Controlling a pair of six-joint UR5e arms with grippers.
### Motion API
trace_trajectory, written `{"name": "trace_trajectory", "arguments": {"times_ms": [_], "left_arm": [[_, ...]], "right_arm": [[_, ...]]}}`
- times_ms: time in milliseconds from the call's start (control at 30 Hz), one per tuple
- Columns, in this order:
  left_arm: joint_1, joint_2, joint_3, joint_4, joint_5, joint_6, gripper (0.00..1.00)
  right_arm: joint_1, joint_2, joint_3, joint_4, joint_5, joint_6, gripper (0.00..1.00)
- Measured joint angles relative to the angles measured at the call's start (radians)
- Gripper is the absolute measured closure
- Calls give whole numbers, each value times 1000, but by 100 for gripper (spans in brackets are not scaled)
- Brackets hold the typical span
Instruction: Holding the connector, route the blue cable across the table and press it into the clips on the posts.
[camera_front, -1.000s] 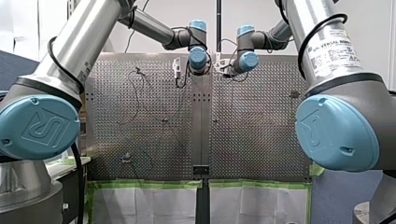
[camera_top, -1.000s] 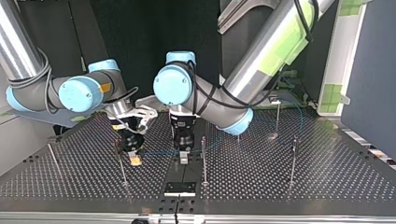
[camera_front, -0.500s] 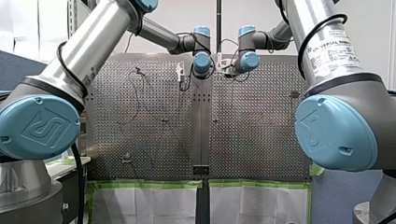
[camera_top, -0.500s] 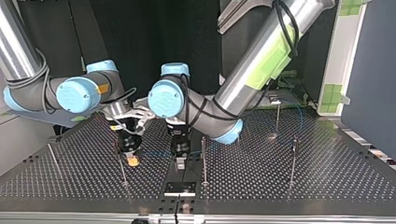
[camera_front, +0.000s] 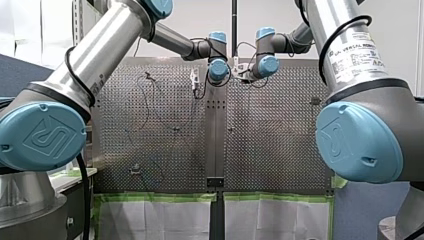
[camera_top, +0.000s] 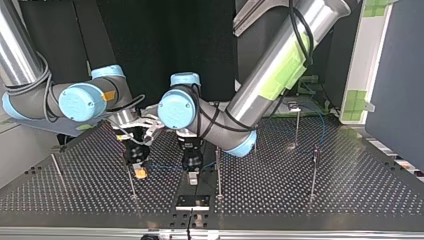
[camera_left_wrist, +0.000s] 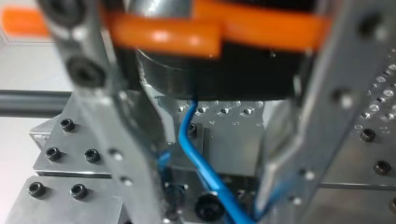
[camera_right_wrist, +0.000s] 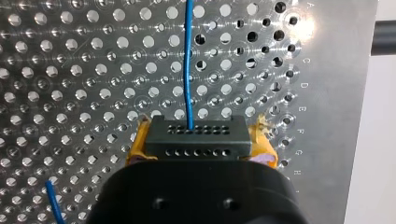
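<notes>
While the top view hides it, right wrist view shows right pincer (camera_right_wrist: 201, 145) clamping connector (camera_right_wrist: 196, 133) | left pincer (camera_left_wrist: 210, 196): cannot tell

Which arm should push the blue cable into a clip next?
Probably my left: its end effector has the blue cable between its fingers beside a post, while my right one holds the connector.

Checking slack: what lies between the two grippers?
A stretch of blue cable, spanning from my right gripper to my left gripper; the top view shows it.

A thin post (camera_top: 218, 167) stands just beside my left gripper (camera_top: 193, 178); table (camera_top: 265, 192) beyond holds more posts and blue cable
</notes>
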Motion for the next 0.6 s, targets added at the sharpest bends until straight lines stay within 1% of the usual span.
{"name": "trace_trajectory", "arguments": {"times_ms": [33, 67, 100, 167, 200, 233, 433, 600], "left_arm": [[-1, 0, 0, 1, -5, 2, 44], [-3, 0, 0, 2, -10, 5, 57], [-4, 0, 0, 3, -14, 6, 57], [-7, 0, 0, 4, -21, 9, 96], [-8, 0, 0, 5, -23, 9, 96], [-8, 0, 0, 5, -24, 9, 100], [-10, 0, 0, 3, -26, -1, 100], [-13, 0, -1, -17, -26, -22, 100]], "right_arm": [[0, 0, 0, 0, 0, 0, 100], [0, 0, 0, 0, 0, 0, 100], [0, 0, 0, 0, 0, 0, 100], [0, 0, 0, 0, 0, 0, 100], [0, 0, 0, 0, 0, 0, 100], [0, 0, -1, 0, 0, 0, 100], [0, 0, -1, 0, 0, 0, 100], [0, 0, -1, 1, 0, 0, 100]]}}
